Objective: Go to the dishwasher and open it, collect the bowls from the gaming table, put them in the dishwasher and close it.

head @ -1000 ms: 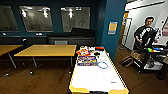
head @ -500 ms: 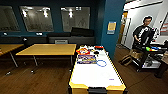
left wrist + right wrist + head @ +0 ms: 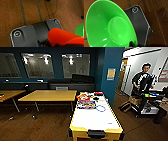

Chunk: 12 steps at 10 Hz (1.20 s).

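The gaming table (image 3: 75, 129) stands just ahead in the head view, long and narrow, with pale yellow sides, a white top and a dark slot in its near end. Toward its far end lie a colourful print (image 3: 86, 104) and a pale round shape with a blue rim (image 3: 100, 108), possibly a bowl. The bright green bowl (image 3: 115, 28) looms large in the right wrist view, hanging over the wooden floor in my right gripper's hold. Its rim (image 3: 80, 30) also edges into the left wrist view. There, an orange-red rounded thing (image 3: 60, 36) hangs above the floor in my left gripper.
Wooden tables (image 3: 50, 95) stand to the left of the gaming table, with a dark sofa (image 3: 72, 84) along the blue back wall. A person (image 3: 142, 79) with a control rig (image 3: 150, 94) stands at the right near a doorway. Brown wooden floor lies on both sides.
The whole head view has shifted slightly, so the camera has moved; the gaming table now sits a little further left in the picture.
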{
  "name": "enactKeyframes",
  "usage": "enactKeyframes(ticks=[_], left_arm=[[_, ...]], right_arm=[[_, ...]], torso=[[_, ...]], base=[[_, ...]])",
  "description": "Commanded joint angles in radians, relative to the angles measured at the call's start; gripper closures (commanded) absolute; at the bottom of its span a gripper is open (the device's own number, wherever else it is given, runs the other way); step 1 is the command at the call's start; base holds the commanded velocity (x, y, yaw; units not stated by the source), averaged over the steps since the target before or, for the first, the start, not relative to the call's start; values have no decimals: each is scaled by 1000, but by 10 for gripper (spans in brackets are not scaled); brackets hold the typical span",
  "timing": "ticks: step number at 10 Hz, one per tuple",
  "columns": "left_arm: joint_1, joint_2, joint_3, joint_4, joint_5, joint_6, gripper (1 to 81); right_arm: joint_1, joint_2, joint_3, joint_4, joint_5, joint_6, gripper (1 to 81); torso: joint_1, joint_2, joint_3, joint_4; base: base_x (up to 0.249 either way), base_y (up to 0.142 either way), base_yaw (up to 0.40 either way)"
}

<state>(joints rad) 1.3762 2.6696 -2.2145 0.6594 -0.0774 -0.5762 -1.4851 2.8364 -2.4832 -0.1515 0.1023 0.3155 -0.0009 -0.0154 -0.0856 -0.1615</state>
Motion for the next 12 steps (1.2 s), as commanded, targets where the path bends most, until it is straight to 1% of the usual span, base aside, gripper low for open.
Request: enactKeyframes(ticks=[1,4,7,9,12], left_arm=[[-42,18,-41,25,27,4,811],[-33,38,-70,28,28,4,811],[-27,41,-74,28,28,4,811],[-25,47,-77,39,28,4,811],[-22,69,-114,42,28,4,811]], right_arm=[[42,-3,3,-28,-50,-4,811],[39,4,3,-36,-50,-3,811],[36,10,1,-42,-50,-3,811],[35,8,-8,-43,-50,-3,811],[31,8,-15,-42,-50,-3,811]], torso=[[1,0,0,0],[1,0,0,0],[1,0,0,0],[1,0,0,0],[1,0,1,0]], base=[[-118,0,0],[-118,0,0],[-121,0,0],[-121,0,0],[-121,0,0]])
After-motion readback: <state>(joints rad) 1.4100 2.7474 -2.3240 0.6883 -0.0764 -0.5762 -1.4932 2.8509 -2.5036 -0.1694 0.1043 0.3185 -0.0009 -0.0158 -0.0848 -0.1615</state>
